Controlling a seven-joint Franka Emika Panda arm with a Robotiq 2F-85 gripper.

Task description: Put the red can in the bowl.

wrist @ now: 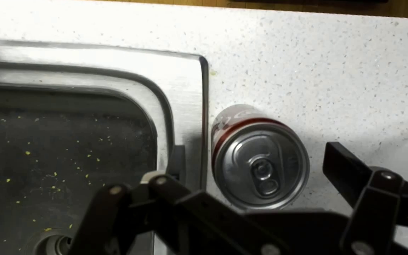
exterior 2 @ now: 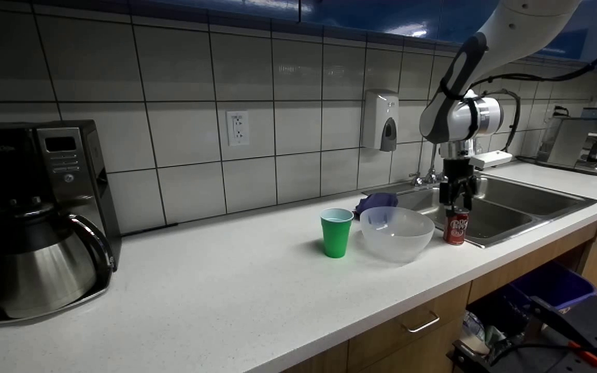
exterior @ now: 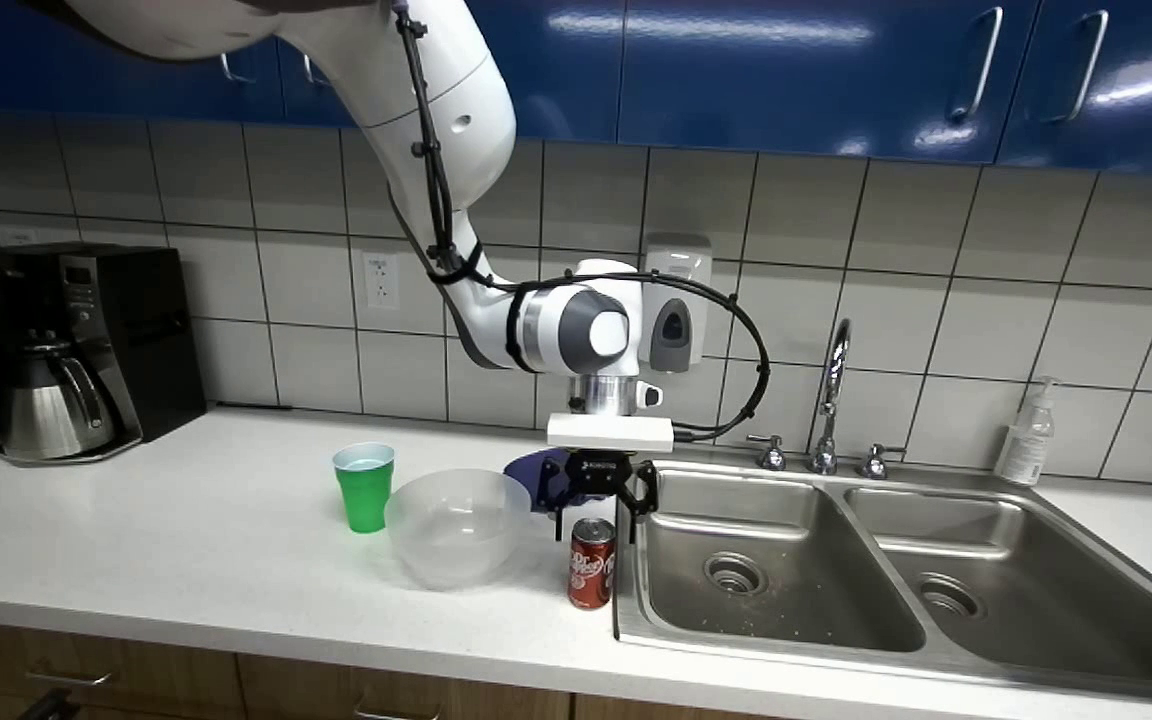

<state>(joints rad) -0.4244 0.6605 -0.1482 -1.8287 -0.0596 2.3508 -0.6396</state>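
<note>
The red can (exterior: 591,580) stands upright on the white counter, close to the sink's edge. It also stands there in an exterior view (exterior 2: 455,230). In the wrist view the can (wrist: 260,166) shows its silvery top with the pull tab. My gripper (exterior: 595,533) is open and points down over the can. In the wrist view the gripper (wrist: 256,157) has one finger on each side of the can's top, with a gap on both sides. The translucent whitish bowl (exterior: 458,530) stands beside the can on the counter and also shows in an exterior view (exterior 2: 397,235).
A green cup (exterior: 366,490) stands beside the bowl. A dark blue cloth-like thing (exterior 2: 378,201) lies behind the bowl. The steel sink (wrist: 186,74) borders the can, and one finger is over its rim. A faucet (exterior: 829,400) rises behind it. A coffee maker (exterior 2: 65,171) stands far off.
</note>
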